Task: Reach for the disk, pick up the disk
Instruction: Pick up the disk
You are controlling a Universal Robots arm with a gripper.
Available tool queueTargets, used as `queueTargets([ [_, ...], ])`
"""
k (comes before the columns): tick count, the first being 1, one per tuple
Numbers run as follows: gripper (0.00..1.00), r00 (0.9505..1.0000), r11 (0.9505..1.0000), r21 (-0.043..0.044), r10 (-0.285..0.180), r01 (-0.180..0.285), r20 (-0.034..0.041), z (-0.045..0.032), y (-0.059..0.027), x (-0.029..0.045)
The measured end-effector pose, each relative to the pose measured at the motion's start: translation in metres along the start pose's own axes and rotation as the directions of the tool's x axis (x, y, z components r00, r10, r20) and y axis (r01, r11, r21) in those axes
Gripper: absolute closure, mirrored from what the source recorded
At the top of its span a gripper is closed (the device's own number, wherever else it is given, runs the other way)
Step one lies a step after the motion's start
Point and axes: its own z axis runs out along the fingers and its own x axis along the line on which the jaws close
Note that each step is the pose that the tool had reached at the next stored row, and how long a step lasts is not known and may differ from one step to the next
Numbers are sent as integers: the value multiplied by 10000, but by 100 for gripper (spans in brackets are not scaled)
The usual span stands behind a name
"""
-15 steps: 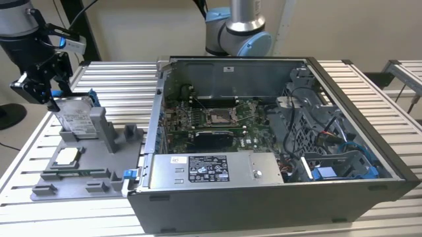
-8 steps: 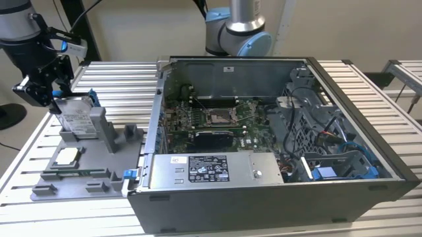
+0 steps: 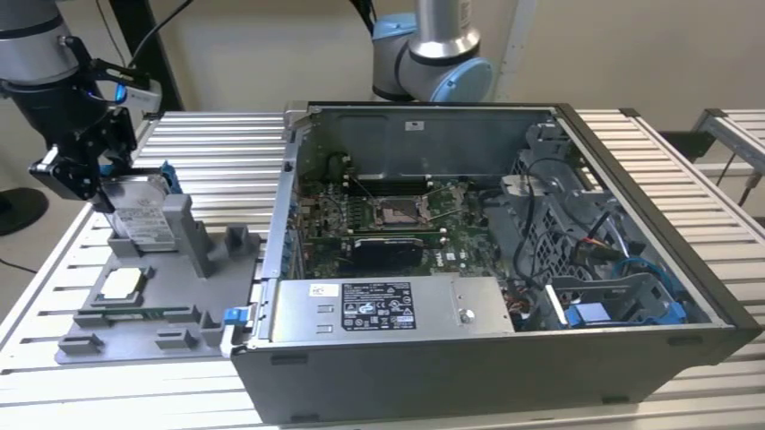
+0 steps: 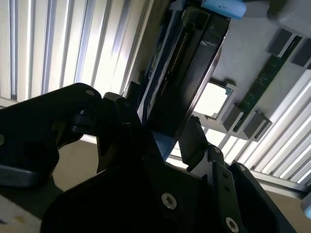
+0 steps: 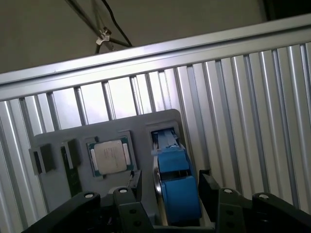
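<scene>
Gripper (image 3: pixel 98 179), upper left: jaws astride upright disk (image 3: pixel 141 213), clamping cannot be told. Grey tray (image 3: pixel 179 318) on ribbed metal table (image 3: pixel 215 143); beige wall (image 3: pixel 263 54) behind.

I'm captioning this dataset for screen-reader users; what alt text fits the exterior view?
The arm's gripper is at the top of the disk, which stands on edge in a grey tray on a slatted table at the exterior view's left. An open computer case sits at the exterior view's right.
</scene>
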Motion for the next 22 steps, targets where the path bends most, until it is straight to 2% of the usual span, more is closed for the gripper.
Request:
queueTargets([
  [13,0,9988,9988,-9,-494,494,2,167,3,-4],
  [22,0,9987,9987,-9,-501,501,2,192,9,-23],
])
